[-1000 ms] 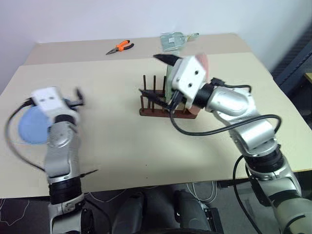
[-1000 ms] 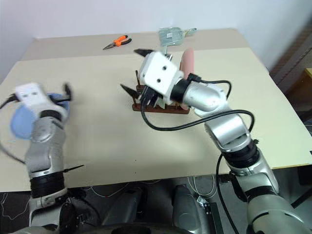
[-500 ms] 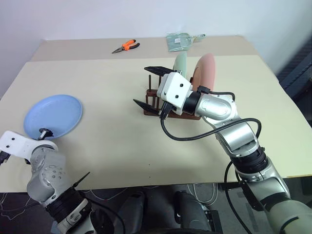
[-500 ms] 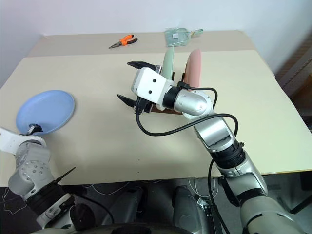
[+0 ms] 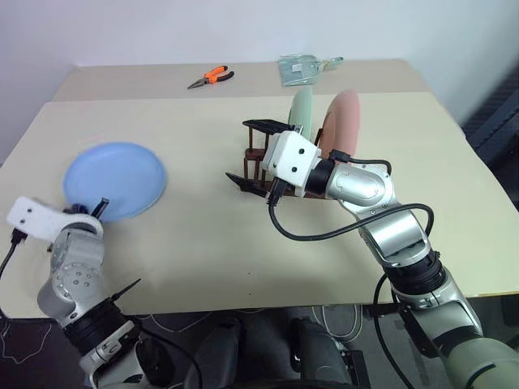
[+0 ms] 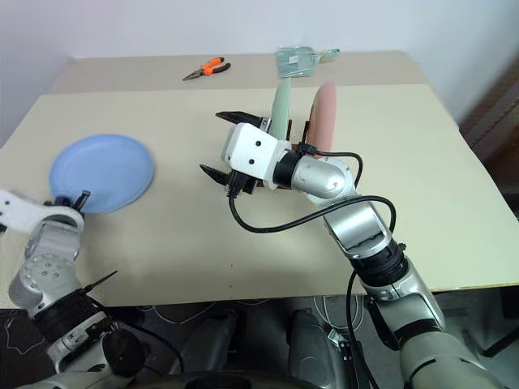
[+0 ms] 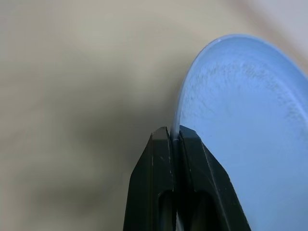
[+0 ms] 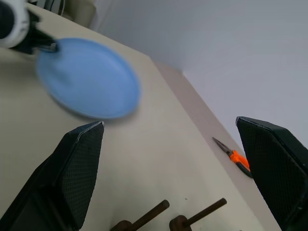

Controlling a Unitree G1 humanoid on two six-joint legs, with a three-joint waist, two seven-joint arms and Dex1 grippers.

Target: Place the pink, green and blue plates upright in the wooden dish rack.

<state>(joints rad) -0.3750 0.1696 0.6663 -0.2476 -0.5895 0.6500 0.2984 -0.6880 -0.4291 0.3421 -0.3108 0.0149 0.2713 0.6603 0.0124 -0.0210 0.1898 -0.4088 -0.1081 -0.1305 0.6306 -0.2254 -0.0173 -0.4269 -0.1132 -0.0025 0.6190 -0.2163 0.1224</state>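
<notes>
1. You have two of three done: the green plate [image 5: 301, 109] and pink plate [image 5: 339, 121] stand upright in the wooden dish rack [image 5: 253, 159].
2. Your left gripper [image 7: 174, 139] is clamped on the blue plate [image 5: 115, 180]'s rim, at the table [image 5: 203, 251]'s left; next, hand it to your right gripper by the rack.
3. Your right gripper [image 5: 250, 154] hangs wide, empty, beside the rack.
4. The left wrist view shows the rim pinched.

The right gripper [image 8: 175, 159] has its two black fingers [image 8: 72, 178] spread wide apart, framing the beige table [image 8: 159, 159]. Beyond them the blue plate [image 8: 89, 77] is held at its far rim by the left gripper [image 8: 45, 45]. Two rack pegs [image 8: 197, 214] stand between the fingers. Orange pliers [image 8: 236, 159] lie near the wall [image 8: 202, 38], well apart from the plate.
</notes>
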